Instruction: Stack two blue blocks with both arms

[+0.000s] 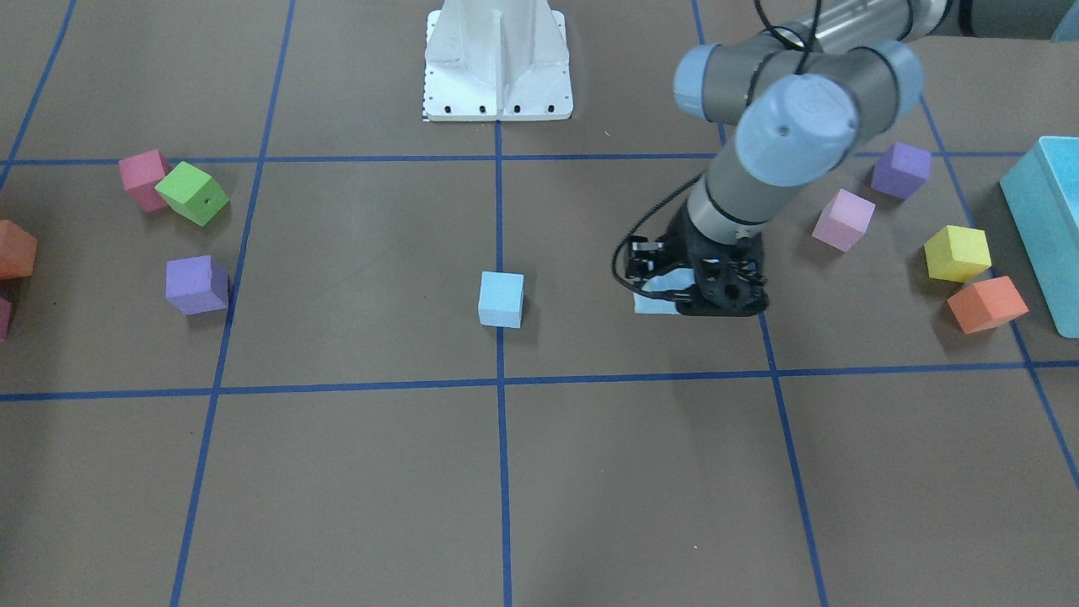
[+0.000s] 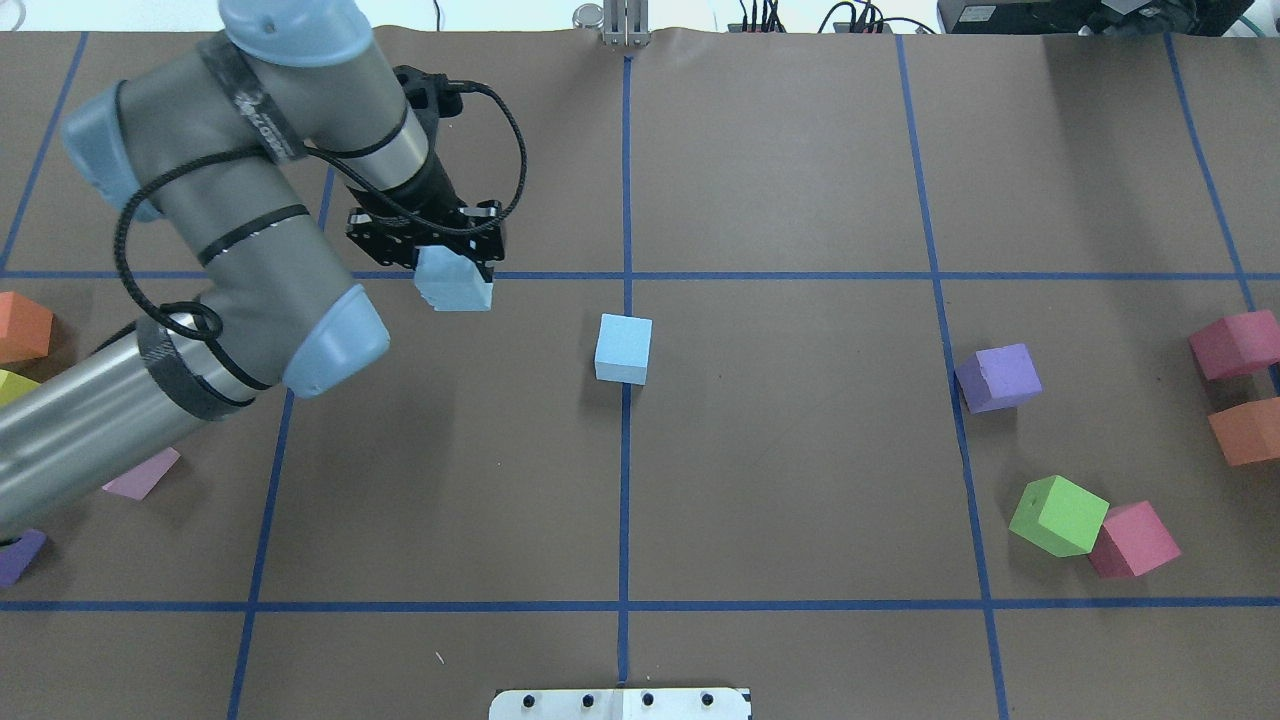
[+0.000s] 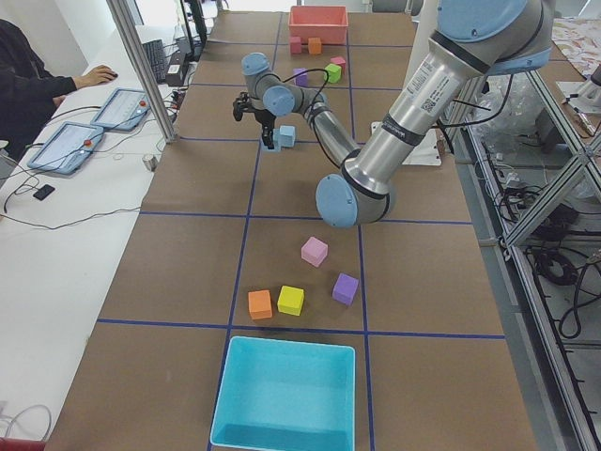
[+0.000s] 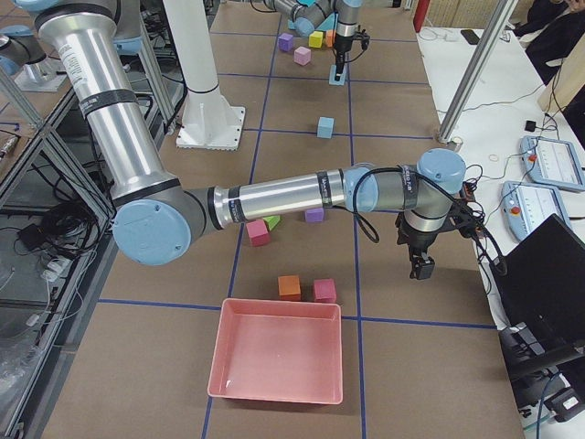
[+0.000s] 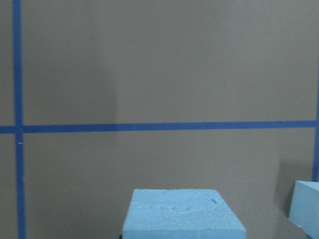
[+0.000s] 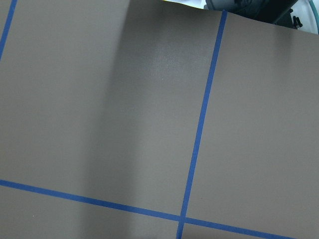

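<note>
Left gripper (image 2: 455, 268): clamped on the first pale sky-blue foam cube (image 2: 455, 292). You see the second pale sky-blue foam cube (image 2: 623, 348) free on the brown table (image 2: 800, 480), near the first, at its 4 o'clock in the overhead view. Right gripper (image 4: 420, 271): wide open and empty. Large turquoise bin (image 3: 282, 395): an orange foam cube (image 3: 260, 303) and a yellow foam cube (image 3: 290, 300) lie outside it, near its 12 o'clock rim.
</note>
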